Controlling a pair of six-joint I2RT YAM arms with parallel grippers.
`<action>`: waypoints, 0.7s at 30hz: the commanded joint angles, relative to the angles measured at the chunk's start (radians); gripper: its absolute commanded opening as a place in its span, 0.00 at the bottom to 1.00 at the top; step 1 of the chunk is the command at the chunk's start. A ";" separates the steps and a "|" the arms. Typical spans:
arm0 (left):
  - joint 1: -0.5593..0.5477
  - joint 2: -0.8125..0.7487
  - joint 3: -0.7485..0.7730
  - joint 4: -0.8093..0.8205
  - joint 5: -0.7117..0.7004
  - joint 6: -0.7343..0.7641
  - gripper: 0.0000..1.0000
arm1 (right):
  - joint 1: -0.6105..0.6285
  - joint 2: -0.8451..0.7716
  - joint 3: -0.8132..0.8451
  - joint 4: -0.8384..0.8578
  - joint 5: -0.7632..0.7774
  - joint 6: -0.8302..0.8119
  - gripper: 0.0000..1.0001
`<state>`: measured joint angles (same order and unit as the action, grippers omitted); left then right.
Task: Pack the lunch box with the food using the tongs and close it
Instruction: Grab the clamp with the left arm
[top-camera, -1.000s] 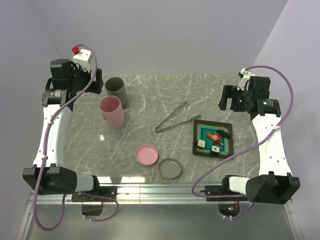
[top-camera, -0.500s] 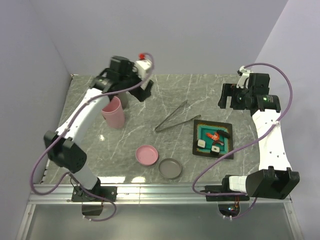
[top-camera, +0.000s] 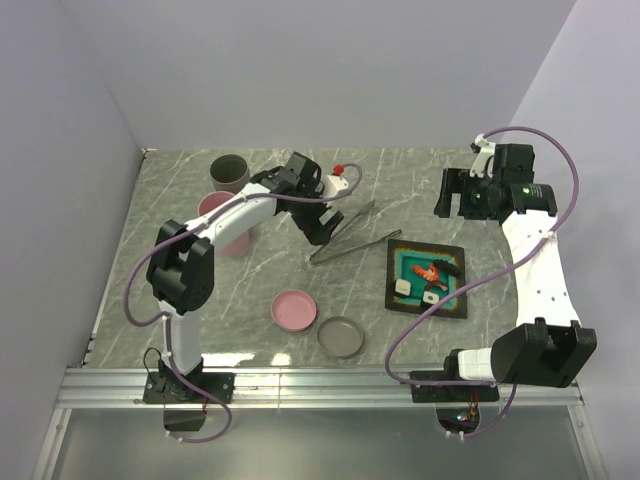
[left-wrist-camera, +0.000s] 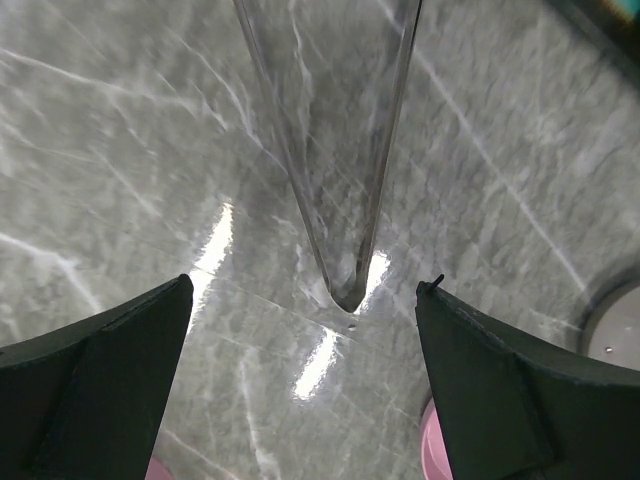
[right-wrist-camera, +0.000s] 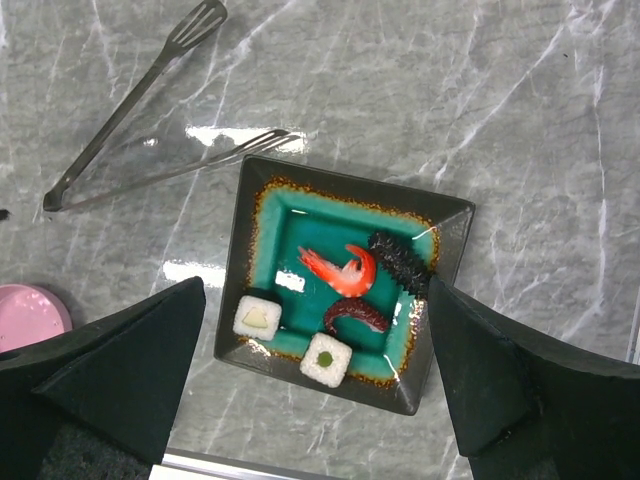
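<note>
The dark grey tongs (top-camera: 345, 235) lie on the marble in a narrow V, their joined end (left-wrist-camera: 348, 292) pointing at me. My left gripper (top-camera: 321, 230) hangs open just above that joined end, one finger (left-wrist-camera: 110, 370) on either side, touching nothing. The food sits on a square teal plate (top-camera: 452, 297): an orange-red shrimp (right-wrist-camera: 345, 270), two white rolls (right-wrist-camera: 257, 316) (right-wrist-camera: 326, 360) and two dark pieces. My right gripper (top-camera: 453, 198) hovers open beyond the plate, holding nothing. The lunch box's pink cylinder (top-camera: 214, 207) and grey cylinder (top-camera: 230, 173) stand open at the back left.
A round pink lid (top-camera: 294, 309) and a round grey lid (top-camera: 341, 336) lie near the front edge, left of the plate. My left arm stretches over the pink cylinder and partly hides it. A metal rail runs along the near edge.
My left arm has swung from the back left corner across to the middle, and its open gripper now hangs over the joined end of the tongs. The right arm has hardly moved.
</note>
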<state>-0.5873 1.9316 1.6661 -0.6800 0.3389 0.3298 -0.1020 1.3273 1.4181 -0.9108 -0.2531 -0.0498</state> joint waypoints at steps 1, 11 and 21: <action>-0.020 0.017 -0.026 -0.009 -0.017 0.048 0.99 | -0.008 0.006 0.044 0.010 -0.003 -0.012 0.99; -0.068 0.049 -0.140 0.060 -0.051 0.052 0.99 | -0.011 0.019 0.030 0.018 -0.008 -0.013 0.99; -0.118 0.099 -0.160 0.146 -0.126 0.025 1.00 | -0.024 0.016 0.030 0.026 -0.003 -0.012 0.99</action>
<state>-0.7025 2.0212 1.5036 -0.5930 0.2379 0.3557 -0.1120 1.3487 1.4197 -0.9092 -0.2554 -0.0498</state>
